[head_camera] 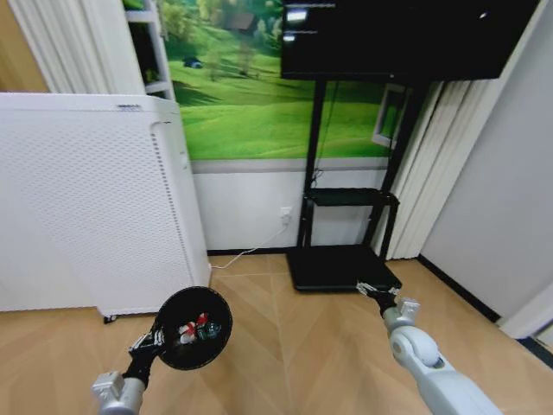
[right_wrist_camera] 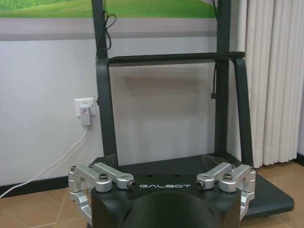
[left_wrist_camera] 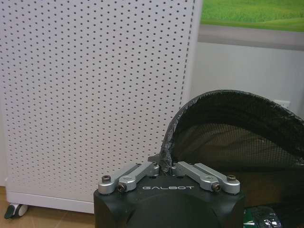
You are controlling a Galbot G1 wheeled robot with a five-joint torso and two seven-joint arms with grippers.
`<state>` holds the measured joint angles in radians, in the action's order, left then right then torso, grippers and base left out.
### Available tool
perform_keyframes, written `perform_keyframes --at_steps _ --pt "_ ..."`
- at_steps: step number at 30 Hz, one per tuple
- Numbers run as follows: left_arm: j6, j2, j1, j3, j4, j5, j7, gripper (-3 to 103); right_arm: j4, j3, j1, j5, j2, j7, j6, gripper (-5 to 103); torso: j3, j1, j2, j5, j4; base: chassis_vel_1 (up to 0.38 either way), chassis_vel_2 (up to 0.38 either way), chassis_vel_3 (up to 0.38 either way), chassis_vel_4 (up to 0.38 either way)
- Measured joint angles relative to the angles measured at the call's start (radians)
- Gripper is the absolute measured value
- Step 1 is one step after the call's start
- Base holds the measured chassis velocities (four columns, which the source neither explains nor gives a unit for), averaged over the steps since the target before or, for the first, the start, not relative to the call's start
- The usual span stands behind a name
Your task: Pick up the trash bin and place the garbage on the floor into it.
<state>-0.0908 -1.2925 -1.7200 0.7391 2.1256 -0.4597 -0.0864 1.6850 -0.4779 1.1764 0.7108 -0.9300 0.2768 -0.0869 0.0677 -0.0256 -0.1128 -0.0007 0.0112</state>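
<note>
- Right now the trash bin is held off the floor at about seven o'clock in the head view, its open mouth tipped toward the camera.
- Its mesh rim is pinched by the left gripper, fingers pressed together on the rim's edge, as seen in the left wrist view.
- Red-and-white wads and a green-labelled bottle, the garbage, are seen lying inside the bin; the visible floor is judged free of litter.
- At five o'clock, the right gripper is held low before the black TV stand, fingers spread wide and nothing between them.
- Just behind the bin, at nine o'clock, the white perforated appliance is standing.
- For a good finish, the rim pinch should be kept firm and the bin levelled, so that nothing is spilled.
</note>
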Motion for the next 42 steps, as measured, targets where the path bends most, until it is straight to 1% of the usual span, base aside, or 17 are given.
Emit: perform_keyframes --at_steps 2,3,4,7,8,10,14,18,20,23,30,33,35,36,42 --pt "0.002 -0.001 0.0 -0.001 -0.002 0.0 0.001 3 0.0 0.0 0.0 0.0 0.0 0.0 0.0 100 0.0 0.0 0.0 0.0004 -0.0002 0.06 0.039 -0.003 -0.053" --pt "0.003 -0.002 0.0 -0.001 -0.005 0.0 0.001 3 0.0 0.0 0.0 0.0 0.0 0.0 0.0 100 0.0 0.0 0.0 0.0013 -0.0006 -0.021 0.039 0.059 0.014" --pt "0.007 -0.004 0.003 -0.004 -0.012 0.0 0.003 3 0.0 0.0 0.0 0.0 0.0 0.0 0.0 100 0.0 0.0 0.0 0.0009 0.0005 -0.067 -0.071 0.008 0.062" --pt "0.008 -0.005 0.005 -0.004 -0.015 0.0 0.003 3 0.0 0.0 0.0 0.0 0.0 0.0 0.0 100 0.0 0.0 0.0 0.0011 0.0007 -0.035 -0.089 -0.004 0.078" --pt "0.008 -0.006 0.007 -0.005 -0.016 0.0 0.003 3 0.0 0.0 0.0 0.0 0.0 0.0 0.0 100 0.0 0.0 0.0 0.0005 0.0005 0.013 -0.081 -0.073 0.097" --pt "0.008 -0.006 0.009 -0.006 -0.016 0.0 0.003 3 0.0 0.0 0.0 0.0 0.0 0.0 0.0 100 0.0 0.0 0.0 0.0007 0.0005 0.013 -0.113 -0.073 0.097" --pt "0.008 -0.006 0.011 -0.014 -0.021 0.002 0.001 3 0.0 0.0 0.0 0.0 0.0 0.0 0.0 100 0.0 0.0 0.0 0.0004 -0.0004 0.149 -0.114 -0.154 0.137" --pt "0.008 -0.004 0.015 -0.014 -0.025 0.004 -0.002 3 0.0 0.0 0.0 0.0 0.0 0.0 0.0 100 0.0 0.0 0.0 0.0004 0.0003 0.213 -0.162 -0.203 0.17" --pt "0.005 -0.002 0.017 -0.013 -0.025 0.003 -0.004 3 0.0 0.0 0.0 0.0 0.0 0.0 0.0 100 0.0 0.0 0.0 0.0006 0.0 0.217 -0.187 -0.22 0.18" --pt "0.002 0.0 0.02 -0.013 -0.025 0.003 -0.007 3 0.0 0.0 0.0 0.0 0.0 0.0 0.0 100 0.0 0.0 0.0 0.0008 0.0002 0.173 -0.15 -0.144 0.161" --pt "0.0 -0.007 0.021 -0.032 -0.028 0.013 -0.011 3 0.0 0.0 0.0 0.0 0.0 0.0 0.0 100 0.0 0.0 0.0 0.0007 0.0002 0.008 -0.025 0.0 0.004" --pt "-0.001 -0.013 0.015 -0.041 -0.032 0.02 -0.019 3 0.0 0.0 0.0 0.0 0.0 0.0 0.0 100 0.0 0.0 0.0 0.0008 0.0002 -0.046 0.059 0.052 -0.051" --pt "-0.001 -0.026 0.001 -0.061 -0.049 0.037 -0.028 3 0.0 0.0 0.0 0.0 0.0 0.0 0.0 100 0.0 0.0 0.0 0.0006 -0.0002 -0.012 0.03 0.032 -0.004" --pt "-0.001 -0.036 -0.008 -0.073 -0.064 0.048 -0.037 3 0.0 0.0 0.0 0.0 0.0 0.0 0.0 100 0.0 0.0 0.0 0.0007 0.0 0.0 0.0 0.0 0.0" --pt "-0.006 -0.038 -0.022 -0.083 -0.088 0.051 -0.057 3 0.0 0.0 0.0 0.0 0.0 0.0 0.0 100 0.0 0.0 0.0 0.0007 0.0002 0.0 0.0 0.0 0.0"
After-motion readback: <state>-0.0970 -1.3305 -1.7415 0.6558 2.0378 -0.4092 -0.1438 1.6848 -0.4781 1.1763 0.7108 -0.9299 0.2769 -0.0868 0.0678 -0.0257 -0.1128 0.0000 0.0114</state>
